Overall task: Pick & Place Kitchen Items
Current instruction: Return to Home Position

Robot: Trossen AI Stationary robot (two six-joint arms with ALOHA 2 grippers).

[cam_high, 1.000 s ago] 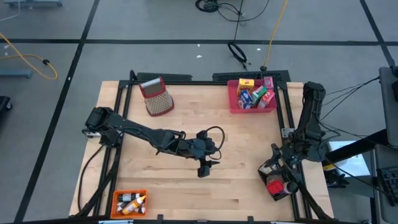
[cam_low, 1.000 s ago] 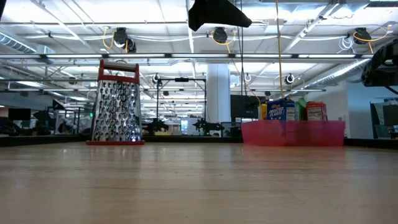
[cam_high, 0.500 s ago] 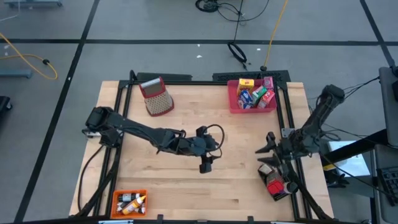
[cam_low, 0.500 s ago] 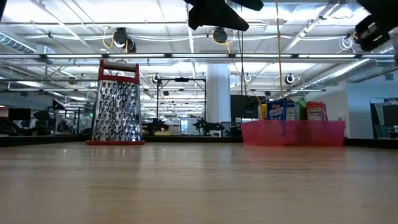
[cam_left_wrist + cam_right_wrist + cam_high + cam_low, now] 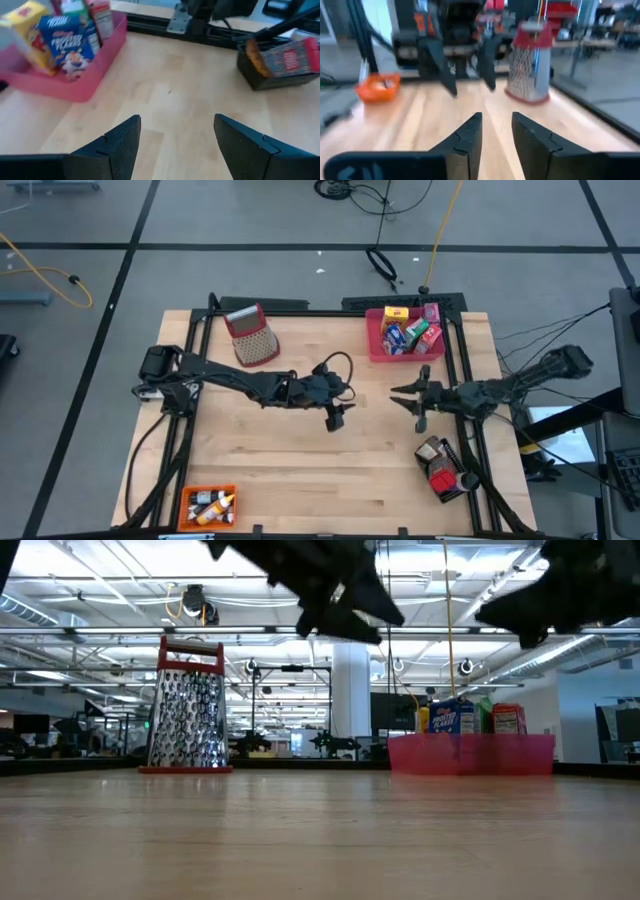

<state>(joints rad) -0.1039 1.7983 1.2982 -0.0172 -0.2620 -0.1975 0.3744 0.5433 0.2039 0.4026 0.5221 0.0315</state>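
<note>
I am pulling my right arm away from the black bin [image 5: 272, 82]. A second ago my right gripper [image 5: 497, 120] was hanging right over it at the near right. Now the arm is stretching level across the right side of the table [image 5: 300, 480], with the gripper pointing left toward the middle, well clear of the bin. Its fingers are standing a narrow gap apart and carrying nothing. My left gripper [image 5: 177, 122] is shifting too, a little farther back over the table's middle than before. Its fingers are standing partly open and are also empty. The two grippers are facing each other, near but apart.

The red seasoning [image 5: 443, 477] is lying in the black bin beside a brownish packet [image 5: 431, 450], and its label is too blurred for me to read. In the pink bin [image 5: 400, 357] at the far right, the blue box [image 5: 65, 42] is showing "Frosted Flakes" in white. The yellow box [image 5: 30, 30] next to it is carrying print I cannot make out. Small bottles [image 5: 208, 505] are lying in the orange bin [image 5: 208, 488] at the near left corner. The grater [image 5: 252, 337] is standing at the far left. None of these is changing place.
</note>
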